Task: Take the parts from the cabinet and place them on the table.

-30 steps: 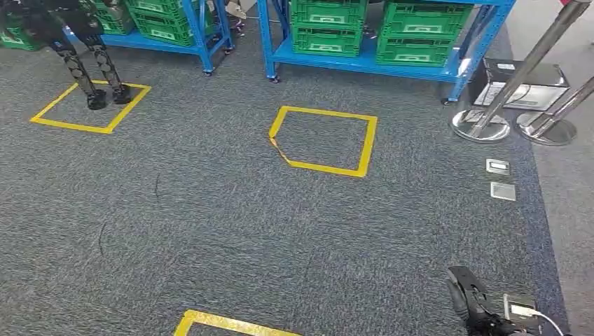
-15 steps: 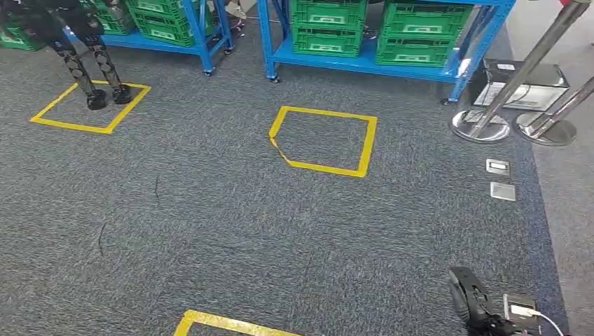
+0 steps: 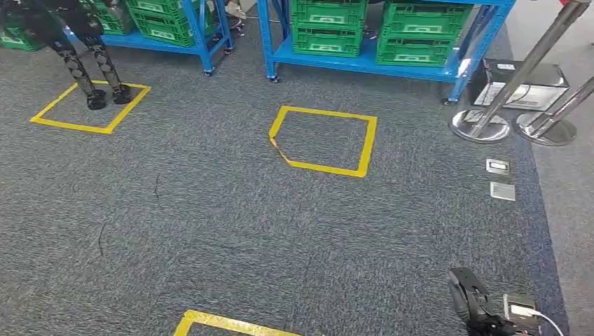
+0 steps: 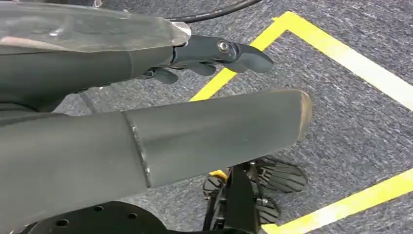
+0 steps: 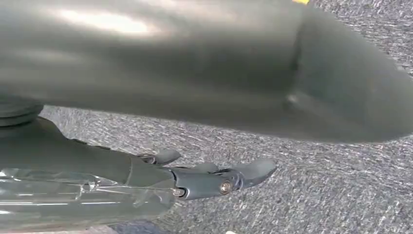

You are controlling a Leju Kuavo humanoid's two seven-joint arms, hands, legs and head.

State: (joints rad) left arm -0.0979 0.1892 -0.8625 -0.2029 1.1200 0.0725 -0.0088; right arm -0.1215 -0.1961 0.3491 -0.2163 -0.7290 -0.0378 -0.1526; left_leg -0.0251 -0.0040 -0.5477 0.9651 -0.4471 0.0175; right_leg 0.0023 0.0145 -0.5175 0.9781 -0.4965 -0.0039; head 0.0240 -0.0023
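Observation:
The cabinet is a blue metal rack (image 3: 364, 64) at the far side of the carpet, and on its low shelf stand green crates (image 3: 328, 28) side by side. No loose part can be made out in them from here. My right hand (image 3: 467, 299) hangs low at the bottom right of the head view, dark and holding nothing. In the right wrist view the right hand (image 5: 214, 179) has its fingers stretched out over the carpet. My left hand (image 4: 214, 52) also has its fingers straight and holds nothing, above a yellow tape line (image 4: 341, 54).
A yellow tape square (image 3: 367, 147) marks the carpet before the rack, and another tape line (image 3: 231, 324) lies near me. Another robot's legs (image 3: 91, 70) stand in a square at the far left. Steel post bases (image 3: 480, 126) and a grey box (image 3: 522, 84) stand at the right.
My right hand has sunk a trifle at the bottom edge of the head view. The floor and racks look the same.

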